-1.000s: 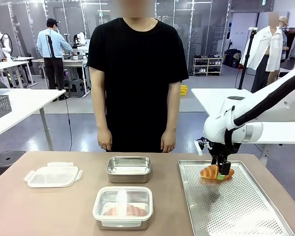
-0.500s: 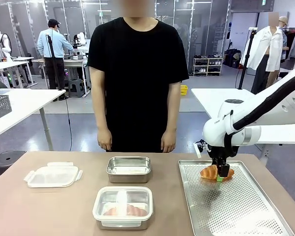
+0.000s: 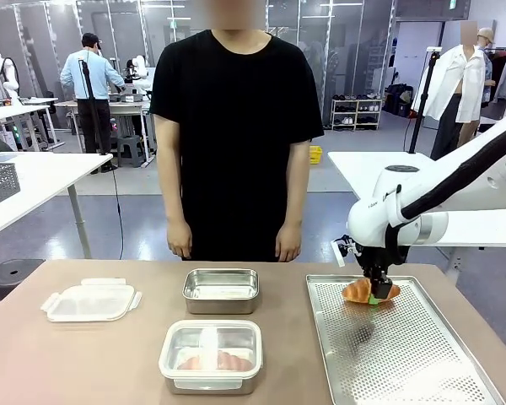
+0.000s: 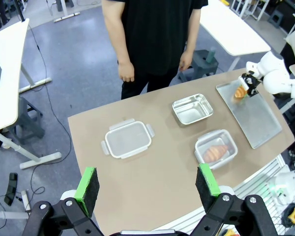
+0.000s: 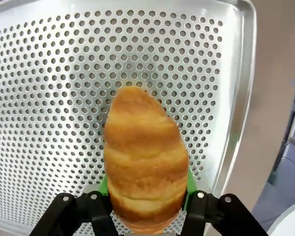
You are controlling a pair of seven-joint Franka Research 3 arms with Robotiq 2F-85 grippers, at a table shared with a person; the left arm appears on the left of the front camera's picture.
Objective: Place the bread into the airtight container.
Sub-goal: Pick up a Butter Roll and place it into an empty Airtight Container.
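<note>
One open steel container [image 3: 221,304] left of tray [image 3: 405,363]

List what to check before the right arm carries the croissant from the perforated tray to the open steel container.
1. Grip: right gripper shut on the croissant, green pads on both flanks: ok.
2. Clearance: croissant lifted off the perforated tray: cannot tell.
3. Target: open steel container has no lid on: ok.
4. Person: person's hands hang beyond the far edge, off the table: ok.
5. Other arm: left gripper open, high above the table: ok.
</note>
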